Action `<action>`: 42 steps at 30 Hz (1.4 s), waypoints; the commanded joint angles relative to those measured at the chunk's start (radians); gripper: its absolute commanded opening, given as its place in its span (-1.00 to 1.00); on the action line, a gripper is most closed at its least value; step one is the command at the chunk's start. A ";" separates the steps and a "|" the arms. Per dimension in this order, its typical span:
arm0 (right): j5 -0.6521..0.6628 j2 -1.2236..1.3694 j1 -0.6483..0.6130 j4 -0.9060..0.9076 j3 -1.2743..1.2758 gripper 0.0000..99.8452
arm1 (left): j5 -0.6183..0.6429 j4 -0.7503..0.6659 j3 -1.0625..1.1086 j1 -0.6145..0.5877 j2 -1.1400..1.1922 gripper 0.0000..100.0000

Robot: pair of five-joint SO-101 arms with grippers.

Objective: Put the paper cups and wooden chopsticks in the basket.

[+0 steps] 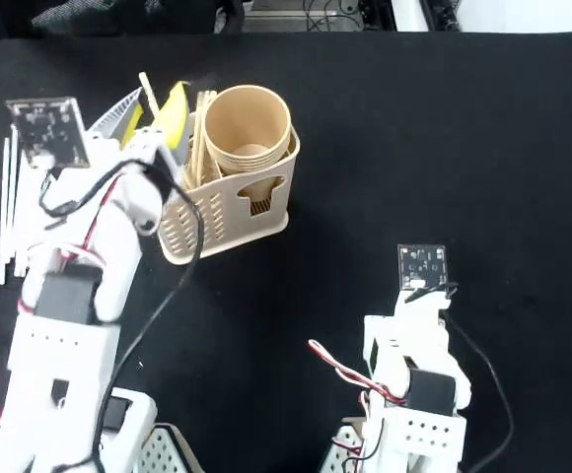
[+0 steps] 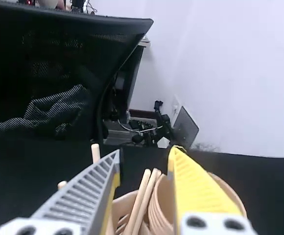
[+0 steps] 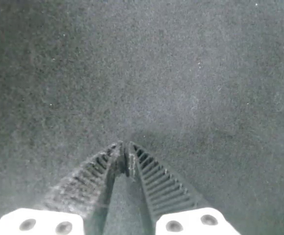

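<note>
Left claw (image 2: 145,152) spread above perforated plastic basket (image 1: 227,212).
Stacked paper cups (image 1: 247,128) and round wooden chopsticks (image 2: 142,196) stand inside; ribbed right claw (image 3: 125,147) pressed together.

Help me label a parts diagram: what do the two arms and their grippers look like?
The left arm and right arm have white printed shells, black servo blocks and thin red, white and black cables. The left gripper has one yellow and one grey ribbed finger; the right gripper has two dark ribbed fingers on white mounts. Each wrist carries a small black circuit board.
</note>
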 commanded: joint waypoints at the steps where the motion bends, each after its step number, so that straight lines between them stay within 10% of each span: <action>1: 0.000 -0.067 -0.011 0.003 -0.008 -0.97 | -0.064 0.117 -0.012 -0.073 -0.118 -0.67; 17: 0.000 -0.067 -0.011 0.003 -0.008 -0.97 | -0.239 0.563 -0.171 -0.544 0.034 -0.64; 42: 0.000 -0.067 -0.011 0.003 -0.008 -0.97 | -0.526 0.384 -0.642 -0.783 1.178 -0.64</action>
